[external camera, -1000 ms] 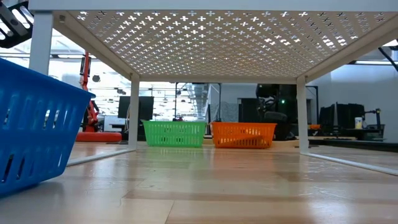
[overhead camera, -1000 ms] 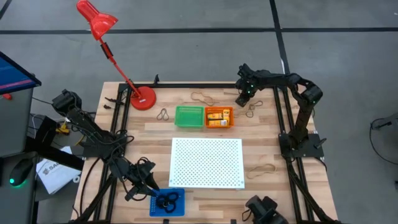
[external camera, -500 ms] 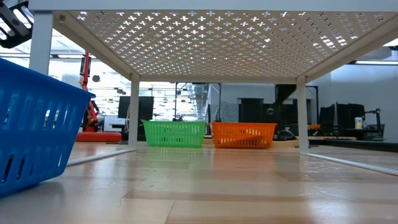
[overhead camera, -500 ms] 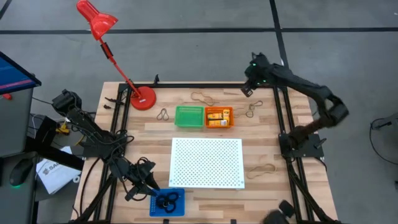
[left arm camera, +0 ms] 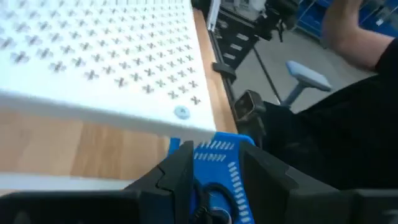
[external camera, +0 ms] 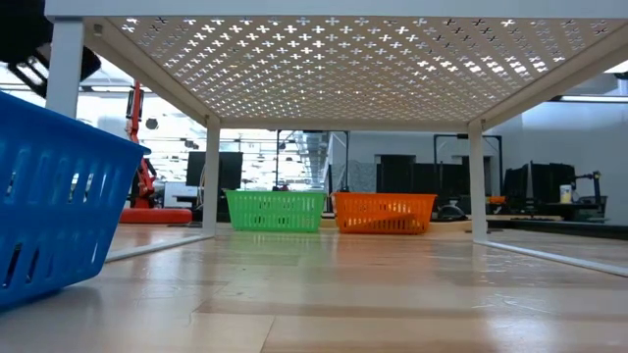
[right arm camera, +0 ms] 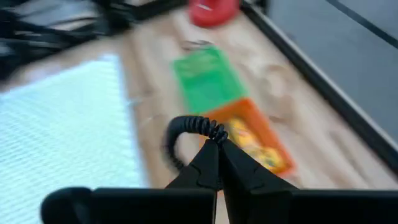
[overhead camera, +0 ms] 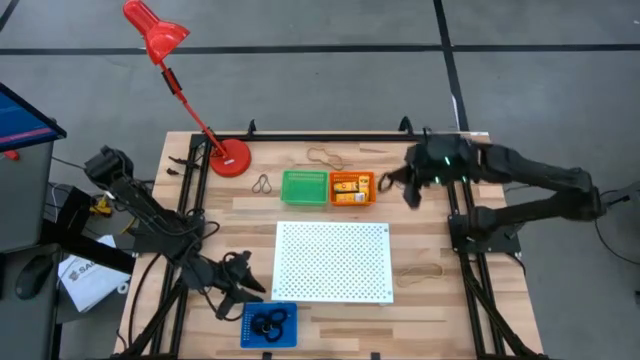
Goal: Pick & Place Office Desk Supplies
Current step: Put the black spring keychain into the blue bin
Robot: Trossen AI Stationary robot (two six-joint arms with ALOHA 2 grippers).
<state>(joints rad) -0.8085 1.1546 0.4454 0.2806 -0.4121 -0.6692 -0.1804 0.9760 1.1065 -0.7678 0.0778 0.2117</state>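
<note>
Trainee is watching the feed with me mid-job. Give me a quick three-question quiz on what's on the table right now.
1. True or false: the green tray holds yellow-orange blocks.
2. Multiple choice: the right gripper is shut on A) a tan rubber band, B) a black loop, C) nothing.
3. Fill in: the left gripper hovers by the ____ tray, which holds black rings.
Key: 1 false, the blocks lie in the orange tray; 2 B; 3 blue tray.
</note>
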